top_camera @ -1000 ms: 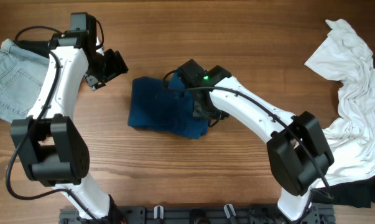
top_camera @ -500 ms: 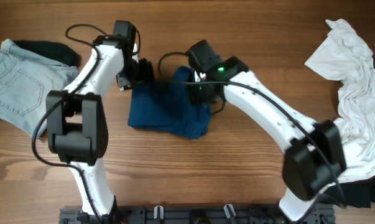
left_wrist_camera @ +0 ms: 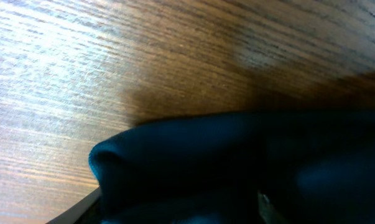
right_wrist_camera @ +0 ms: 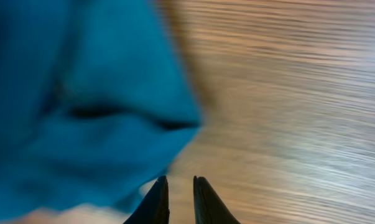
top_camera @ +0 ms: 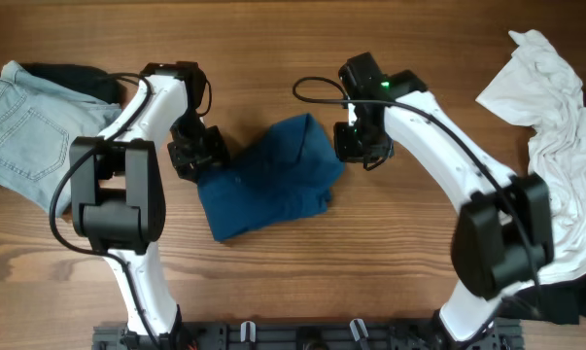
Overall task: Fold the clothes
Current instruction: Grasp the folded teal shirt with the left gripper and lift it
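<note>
A folded blue garment (top_camera: 273, 180) lies slanted at the table's middle. My left gripper (top_camera: 197, 154) is at its left end. In the left wrist view the dark blue cloth (left_wrist_camera: 237, 162) fills the space between the fingers, but the gripper is still partly open. My right gripper (top_camera: 356, 144) is just right of the garment's upper right corner. In the right wrist view its fingers (right_wrist_camera: 180, 186) are nearly together with only bare wood between them, and the blue cloth (right_wrist_camera: 81, 106) lies to their left, not held.
Light blue jeans (top_camera: 20, 122) lie at the far left with a black garment (top_camera: 74, 78) behind them. A crumpled white garment (top_camera: 555, 146) is heaped at the right edge, with dark cloth (top_camera: 555, 306) below it.
The blue garment has turned: its left end moved down with my left gripper, and its right end moved up. My right gripper has moved right, off the cloth.
</note>
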